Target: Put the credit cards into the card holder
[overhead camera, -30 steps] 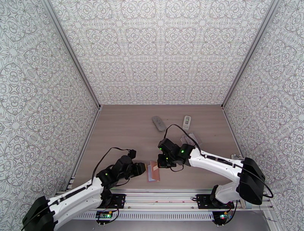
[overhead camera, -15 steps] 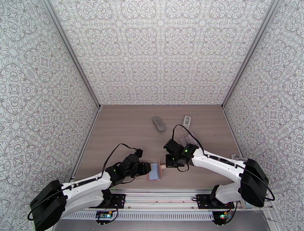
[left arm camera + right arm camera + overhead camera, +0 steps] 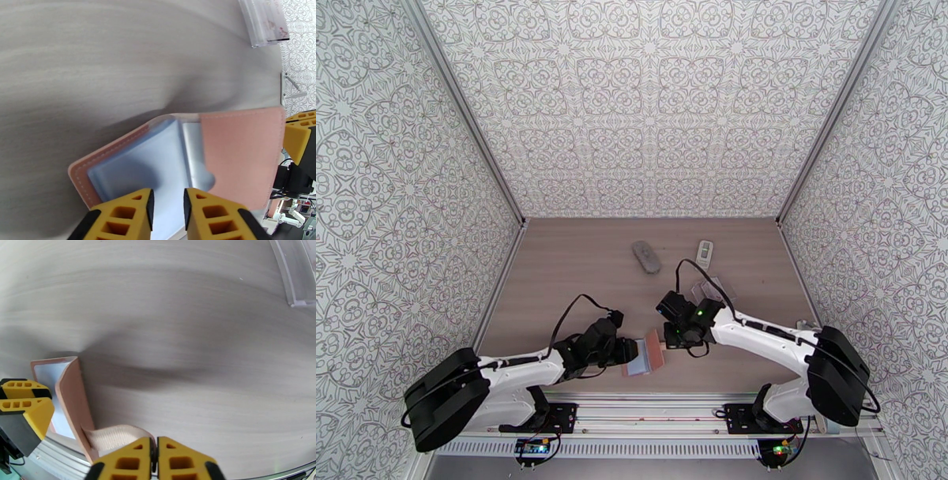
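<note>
The card holder (image 3: 646, 354) is a pink leather wallet lying open near the front edge, with bluish clear sleeves (image 3: 158, 158) inside. My left gripper (image 3: 629, 351) is open over its left half (image 3: 168, 205). The pink flap (image 3: 73, 398) stands up on the right side. Its beige strap (image 3: 114, 435) runs into my right gripper (image 3: 154, 459), whose fingers are pressed together on it. Pale credit cards (image 3: 709, 286) lie behind the right arm. One with a dark stripe shows in the left wrist view (image 3: 264, 21).
A grey remote (image 3: 646, 256) and a white remote (image 3: 704, 253) lie at the back of the wooden table (image 3: 577, 276). Patterned walls close in the left, right and back sides. The metal rail (image 3: 671, 410) runs just in front of the holder.
My left gripper moved right onto the holder's left half. The holder went from closed to open, its flap lifted on the right. My right gripper shifted slightly right with the strap.
</note>
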Robot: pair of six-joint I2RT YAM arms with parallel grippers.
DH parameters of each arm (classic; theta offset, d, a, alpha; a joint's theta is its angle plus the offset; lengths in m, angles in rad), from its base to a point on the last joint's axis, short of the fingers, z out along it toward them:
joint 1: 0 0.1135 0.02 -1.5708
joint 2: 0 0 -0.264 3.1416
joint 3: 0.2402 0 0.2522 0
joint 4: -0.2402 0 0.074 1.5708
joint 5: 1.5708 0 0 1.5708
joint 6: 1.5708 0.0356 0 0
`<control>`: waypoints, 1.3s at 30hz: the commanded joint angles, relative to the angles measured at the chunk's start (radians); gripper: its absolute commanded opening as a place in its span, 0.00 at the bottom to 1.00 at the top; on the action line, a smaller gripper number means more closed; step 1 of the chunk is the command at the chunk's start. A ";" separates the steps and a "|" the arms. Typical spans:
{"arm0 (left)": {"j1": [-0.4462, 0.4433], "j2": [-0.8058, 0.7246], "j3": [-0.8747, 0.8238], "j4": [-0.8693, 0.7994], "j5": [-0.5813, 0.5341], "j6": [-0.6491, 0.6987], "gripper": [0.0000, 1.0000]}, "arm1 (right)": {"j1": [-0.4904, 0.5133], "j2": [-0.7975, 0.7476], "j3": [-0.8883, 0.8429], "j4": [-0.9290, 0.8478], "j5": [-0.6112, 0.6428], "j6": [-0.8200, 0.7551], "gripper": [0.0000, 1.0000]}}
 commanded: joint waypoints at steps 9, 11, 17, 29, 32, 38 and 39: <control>-0.011 0.006 0.007 0.044 0.005 -0.006 0.29 | -0.012 0.088 -0.021 -0.013 0.053 -0.011 0.32; -0.014 -0.002 0.008 0.041 0.005 -0.005 0.29 | -0.012 0.101 -0.020 -0.003 0.046 -0.013 0.35; -0.019 -0.039 0.009 0.052 0.025 0.007 0.29 | -0.011 0.129 -0.019 0.012 0.036 -0.013 0.39; -0.056 0.062 0.090 0.158 0.106 0.028 0.28 | -0.013 0.124 -0.035 0.039 0.016 -0.007 0.40; -0.056 0.112 0.095 0.185 0.106 0.020 0.27 | -0.012 0.112 -0.041 0.038 0.020 -0.006 0.39; -0.058 0.202 0.094 0.241 0.109 0.003 0.25 | -0.016 0.066 -0.041 0.020 0.034 -0.005 0.40; -0.058 0.210 0.092 0.247 0.107 0.002 0.25 | -0.017 0.054 -0.041 0.019 0.035 -0.006 0.40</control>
